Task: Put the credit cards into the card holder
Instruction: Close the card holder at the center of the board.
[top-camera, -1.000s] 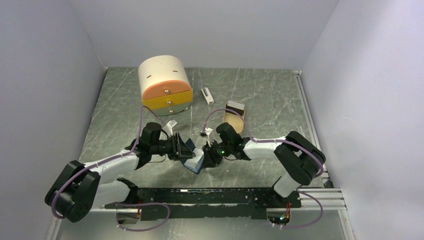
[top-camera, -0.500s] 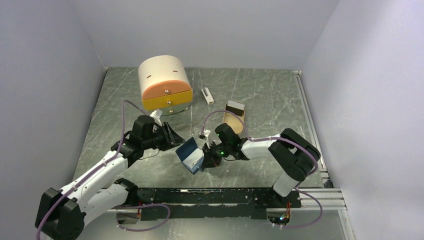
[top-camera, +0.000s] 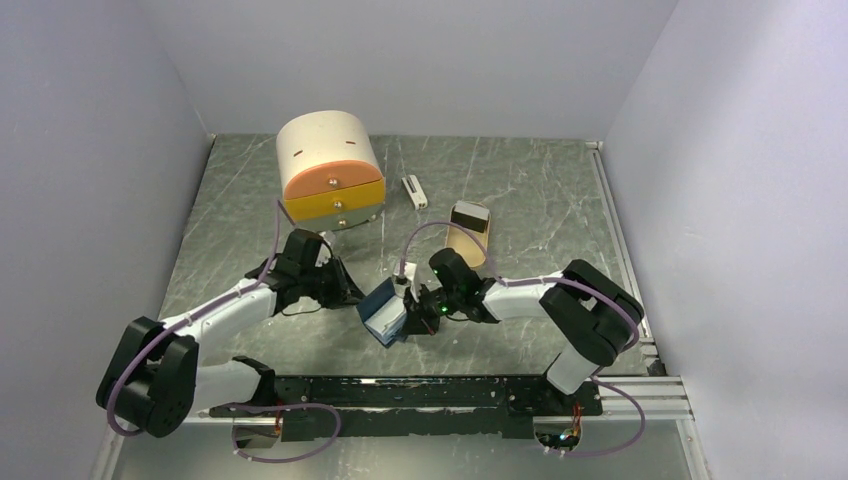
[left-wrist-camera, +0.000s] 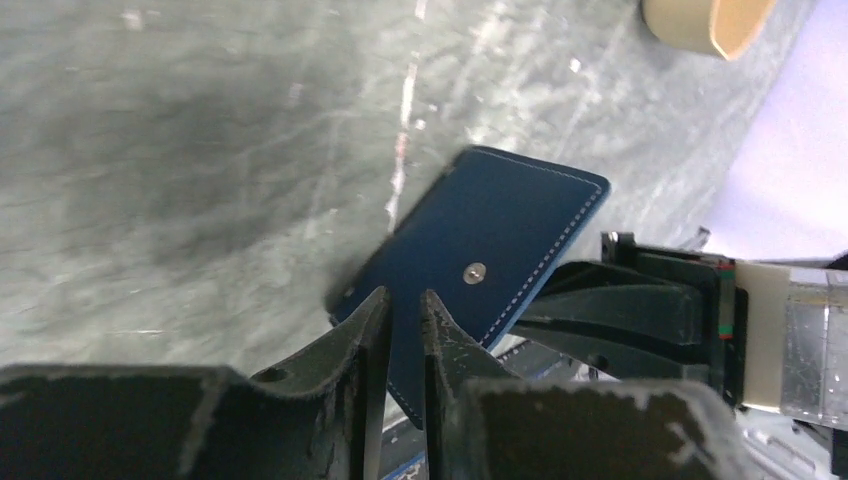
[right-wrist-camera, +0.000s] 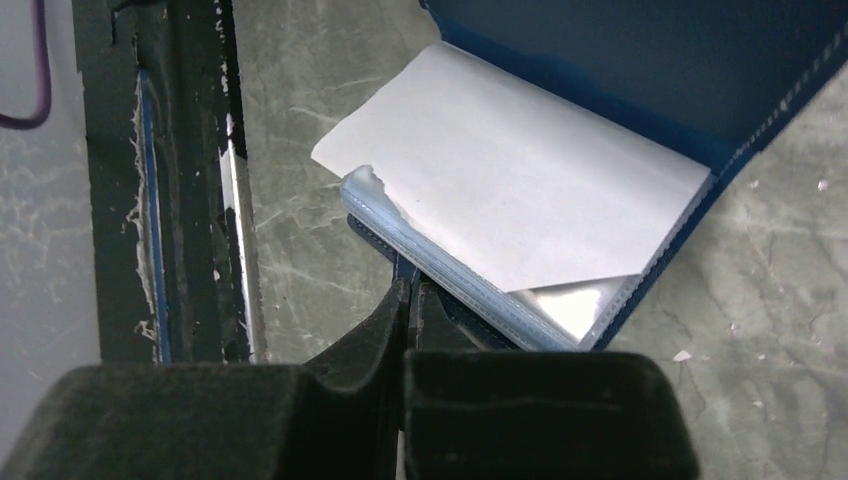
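The navy card holder (top-camera: 383, 312) stands open near the table's front middle. In the right wrist view its navy cover (right-wrist-camera: 640, 50) is lifted, and a pale grey-white credit card (right-wrist-camera: 510, 190) lies on its clear sleeves. My right gripper (right-wrist-camera: 410, 285) is shut on the holder's lower edge; it also shows in the top view (top-camera: 412, 312). My left gripper (left-wrist-camera: 402, 297) is empty, with only a thin slit between its jaws. It sits just left of the holder's navy back (left-wrist-camera: 490, 240) with its snap stud, not touching it, and shows in the top view (top-camera: 350, 295). No other card shows.
A cream drum-shaped box with orange and yellow drawers (top-camera: 330, 170) stands at the back left. A small white bar (top-camera: 414, 191) and a tan tin (top-camera: 468, 232) lie behind the grippers. A black rail (top-camera: 430, 395) runs along the near edge.
My left gripper has drawn back leftward from the card holder and its jaws have closed. My right gripper has closed its jaws and the holder has shifted slightly.
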